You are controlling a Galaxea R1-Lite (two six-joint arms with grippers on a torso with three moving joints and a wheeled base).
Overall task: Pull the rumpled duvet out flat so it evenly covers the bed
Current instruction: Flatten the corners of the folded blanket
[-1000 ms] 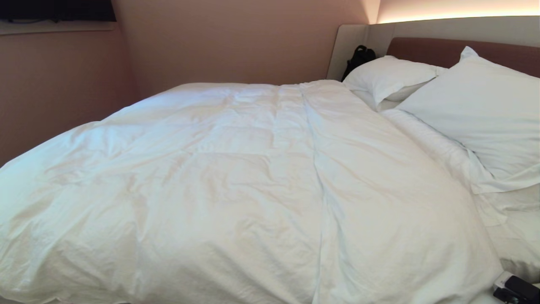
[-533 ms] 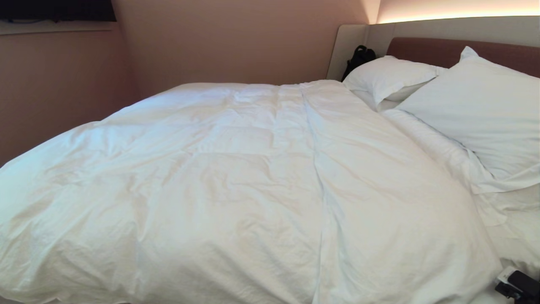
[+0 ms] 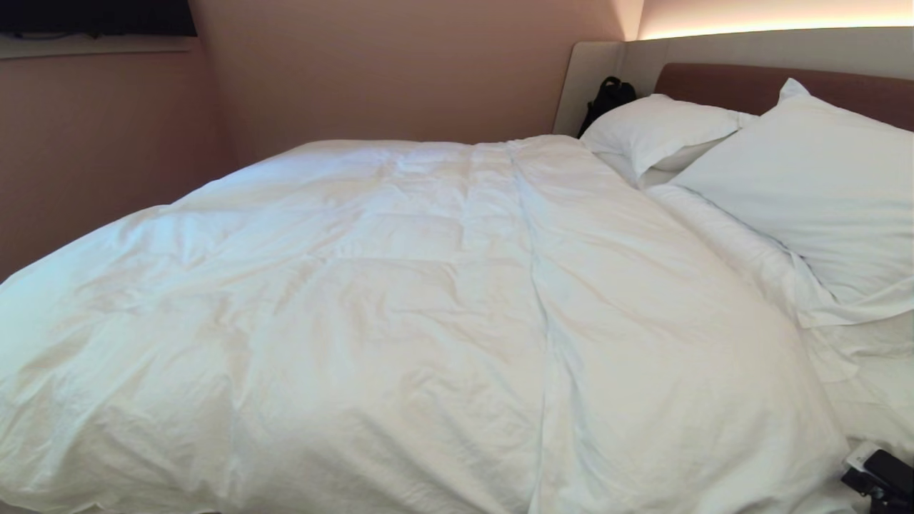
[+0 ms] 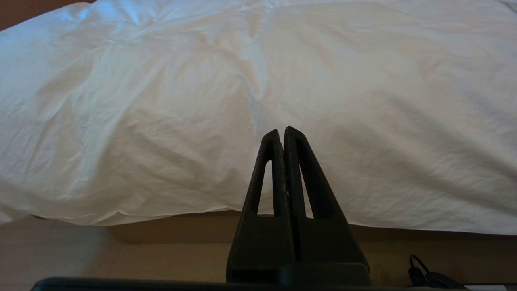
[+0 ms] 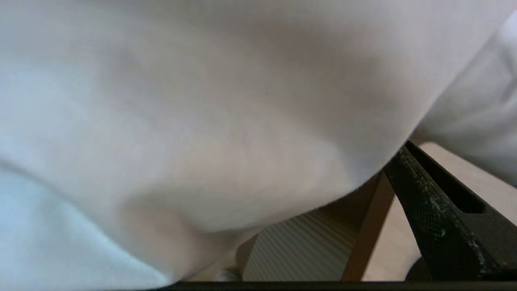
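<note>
The puffy white duvet (image 3: 400, 314) lies spread and wrinkled over most of the bed (image 3: 757, 84), with a long crease down its middle. A strip of sheet (image 3: 875, 385) shows by the pillows. My right gripper (image 3: 877, 477) sits low at the duvet's near right corner. In the right wrist view the duvet (image 5: 210, 121) bulges close in front, and one black finger (image 5: 436, 210) stands far to the side, so the jaws are open. My left gripper (image 4: 282, 131) is shut and empty. It points at the duvet's near edge (image 4: 169, 161) from a short way off.
Two white pillows (image 3: 660, 128) (image 3: 821, 185) lean on the headboard, and a black bag (image 3: 607, 96) sits behind them. The brown bed base (image 4: 161, 226) and the floor (image 4: 80, 258) lie below the duvet's hem. A ribbed panel (image 5: 299, 246) shows under the corner.
My right gripper has turned a little and shifted slightly at the duvet's near right corner. The duvet and my left gripper have not moved.
</note>
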